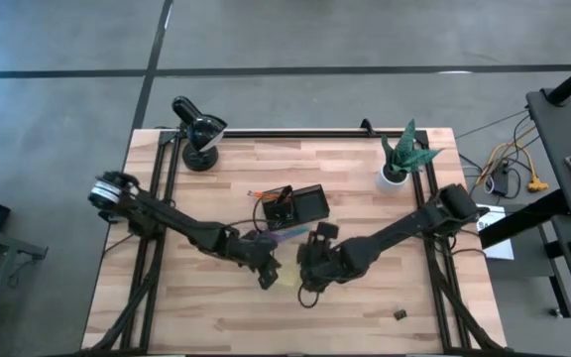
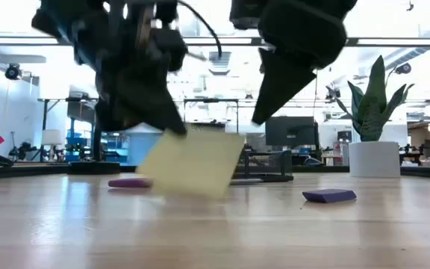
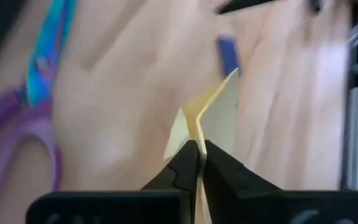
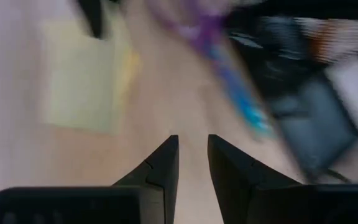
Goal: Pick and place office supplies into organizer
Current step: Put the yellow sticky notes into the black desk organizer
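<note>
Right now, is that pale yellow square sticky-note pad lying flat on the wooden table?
No, tipped up. The left gripper is shut on the pale yellow sticky-note pad, holding it up off the wooden table.

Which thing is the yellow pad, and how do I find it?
Look at the middle of the wooden table, in front of the dark organizer. The left gripper pinches the sticky-note pad there. It is the only pale yellow square.
</note>
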### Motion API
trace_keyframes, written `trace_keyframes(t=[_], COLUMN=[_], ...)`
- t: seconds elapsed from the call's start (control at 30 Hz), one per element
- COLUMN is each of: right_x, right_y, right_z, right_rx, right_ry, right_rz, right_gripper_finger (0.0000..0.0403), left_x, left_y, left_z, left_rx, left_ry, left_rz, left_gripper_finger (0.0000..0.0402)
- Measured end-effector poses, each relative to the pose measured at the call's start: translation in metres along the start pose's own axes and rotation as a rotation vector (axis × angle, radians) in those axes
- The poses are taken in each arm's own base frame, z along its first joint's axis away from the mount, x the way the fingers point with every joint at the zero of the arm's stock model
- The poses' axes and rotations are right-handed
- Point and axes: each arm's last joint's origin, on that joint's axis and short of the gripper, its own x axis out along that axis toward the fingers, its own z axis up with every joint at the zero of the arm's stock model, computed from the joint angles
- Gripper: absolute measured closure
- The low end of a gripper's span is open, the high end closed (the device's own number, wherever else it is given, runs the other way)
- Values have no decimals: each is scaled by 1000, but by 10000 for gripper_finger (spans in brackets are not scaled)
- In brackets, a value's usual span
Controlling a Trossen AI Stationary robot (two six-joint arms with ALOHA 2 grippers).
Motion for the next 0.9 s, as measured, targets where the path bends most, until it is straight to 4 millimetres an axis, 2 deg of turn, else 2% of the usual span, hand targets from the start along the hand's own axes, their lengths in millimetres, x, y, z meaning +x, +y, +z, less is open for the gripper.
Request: trace_keyframes(t=[0.3,0.5,0.63,0.73,0.9], right_x=[-35,-49,-56,-63,-73], right_y=[-27,-30,-28,-24,-11], right_z=[-5,-17,-27,-36,-48], right_rx=[247,393,532,642,677], right_ry=[-40,-15,-6,-9,-26], right_rz=[-172,-233,-272,-300,-274], right_gripper_finger=[330,330,330,330,330], left_x=[-46,-73,-82,-83,-72], left_y=[4,14,24,32,43], left_z=[42,88,122,147,176], left_rx=[82,159,131,114,296], left_ry=[-151,-243,-285,-296,-189], left_rz=[-13,59,117,81,132], left_gripper_finger=[401,401,402,402,402])
